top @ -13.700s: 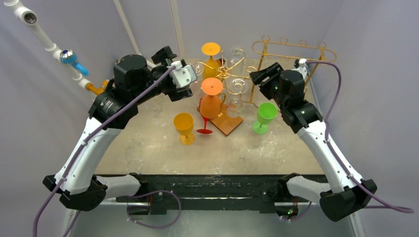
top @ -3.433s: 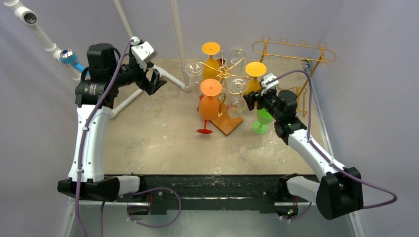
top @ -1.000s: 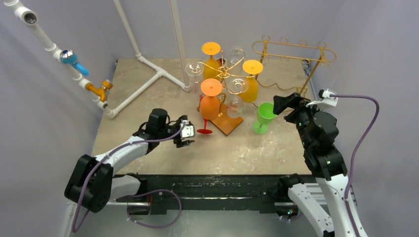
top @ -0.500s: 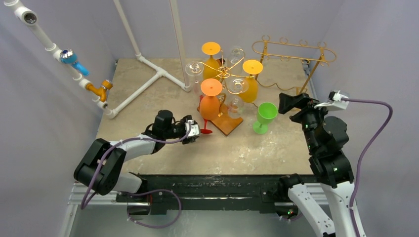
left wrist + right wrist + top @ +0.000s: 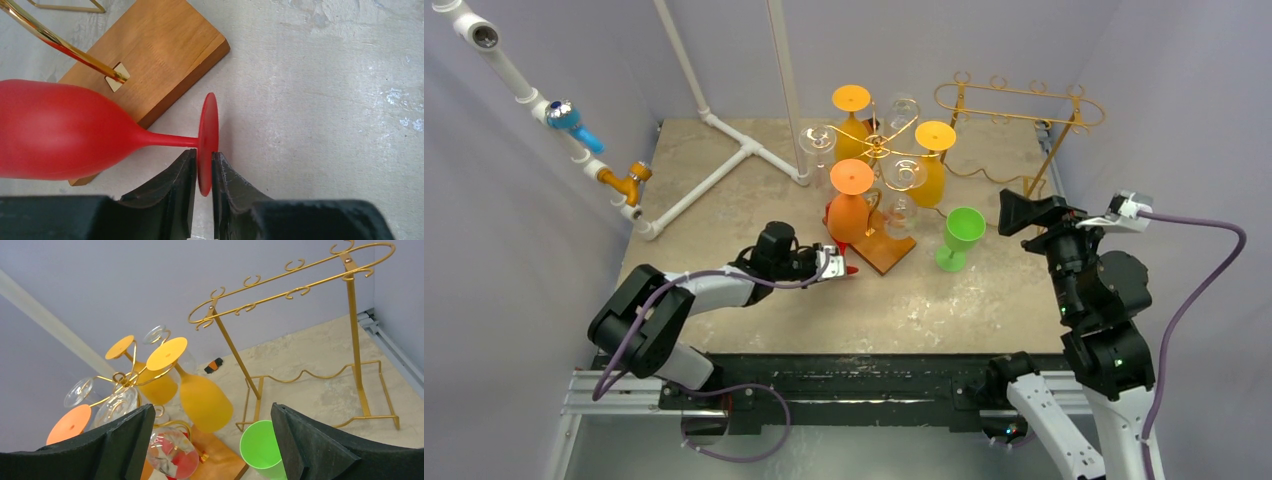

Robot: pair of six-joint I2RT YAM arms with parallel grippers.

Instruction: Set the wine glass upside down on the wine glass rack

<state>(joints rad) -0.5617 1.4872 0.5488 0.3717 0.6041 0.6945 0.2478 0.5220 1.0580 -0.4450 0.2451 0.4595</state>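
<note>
Beside wooden base (image 5: 150, 55), left end effector (image 5: 202, 159) tight on foot of red wine glass (image 5: 65, 131)

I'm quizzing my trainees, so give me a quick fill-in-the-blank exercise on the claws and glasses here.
The left claw grips the red glass by its ___.
The right claw is ___.
The green glass stands ___ on the table.
Missing words: foot; open; upright.
</note>
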